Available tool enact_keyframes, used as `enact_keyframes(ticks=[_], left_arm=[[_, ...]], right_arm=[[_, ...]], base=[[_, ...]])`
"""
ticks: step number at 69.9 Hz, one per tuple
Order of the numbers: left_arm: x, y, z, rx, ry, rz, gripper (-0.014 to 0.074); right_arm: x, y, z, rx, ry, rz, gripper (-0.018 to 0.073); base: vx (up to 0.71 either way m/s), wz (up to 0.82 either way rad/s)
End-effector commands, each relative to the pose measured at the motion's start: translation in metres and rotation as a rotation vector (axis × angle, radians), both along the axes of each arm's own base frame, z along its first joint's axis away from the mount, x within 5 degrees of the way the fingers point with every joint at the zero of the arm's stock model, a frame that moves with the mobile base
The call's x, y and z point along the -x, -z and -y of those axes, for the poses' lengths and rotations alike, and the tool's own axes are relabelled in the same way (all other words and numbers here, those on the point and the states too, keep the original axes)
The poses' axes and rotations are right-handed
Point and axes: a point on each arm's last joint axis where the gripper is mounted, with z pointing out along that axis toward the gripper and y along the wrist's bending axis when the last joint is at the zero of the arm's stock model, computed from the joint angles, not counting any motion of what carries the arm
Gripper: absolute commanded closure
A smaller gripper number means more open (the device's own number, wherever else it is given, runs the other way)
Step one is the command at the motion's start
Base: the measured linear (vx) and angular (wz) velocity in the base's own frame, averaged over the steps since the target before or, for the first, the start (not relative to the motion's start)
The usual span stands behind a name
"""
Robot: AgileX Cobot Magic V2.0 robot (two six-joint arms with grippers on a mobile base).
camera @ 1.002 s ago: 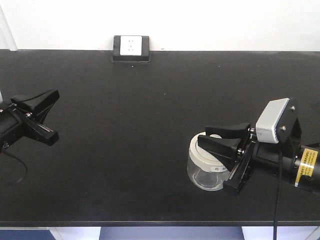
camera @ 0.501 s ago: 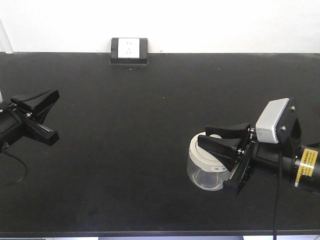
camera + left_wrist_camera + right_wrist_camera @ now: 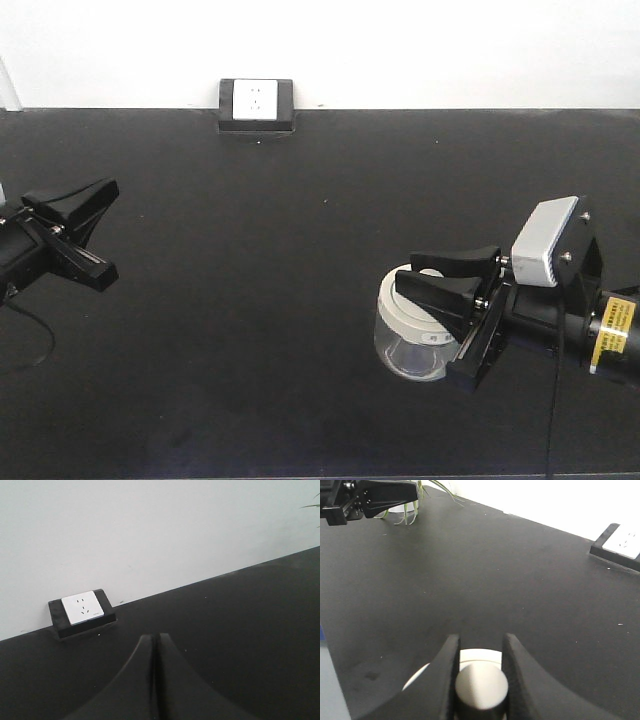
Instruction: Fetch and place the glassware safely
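The glassware is a squat clear jar with a cream-white lid, at the right of the black table. My right gripper reaches in from the right and is shut on the lid's round knob, one finger on each side. Whether the jar's base touches the table I cannot tell. In the right wrist view the right gripper hides most of the lid. At the left edge my left gripper hangs shut and holds nothing; the left wrist view shows the left gripper with its fingers pressed together.
A black-framed white wall socket sits at the table's back edge against the white wall; the socket also shows in the left wrist view. Green plant leaves show behind the left arm in the right wrist view.
The socket and the table's back edge have slid down the front view and the front edge now just shows at the very bottom of it. Both arms and the jar keep their places in the picture.
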Motion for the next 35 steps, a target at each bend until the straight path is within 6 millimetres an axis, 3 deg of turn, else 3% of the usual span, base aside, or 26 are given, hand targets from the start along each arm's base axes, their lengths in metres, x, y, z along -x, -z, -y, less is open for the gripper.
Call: enact_keyframes(ticks=[1,35], left_arm=[[0.001,-0.0194,0.0008,0.057,0.011,0.097,0.0603],[0.0011,-0.0195,0.0008,0.057,0.012,0.099,0.0603]], right_arm=[[0.0,-0.0197,-0.0013,-0.087,-0.012,0.063,0.056],[-0.0003,-0.0193,-0.0014,-0.086,-0.012,0.061,0.056]], base=[[0.03,0.0],[0.02,0.01]])
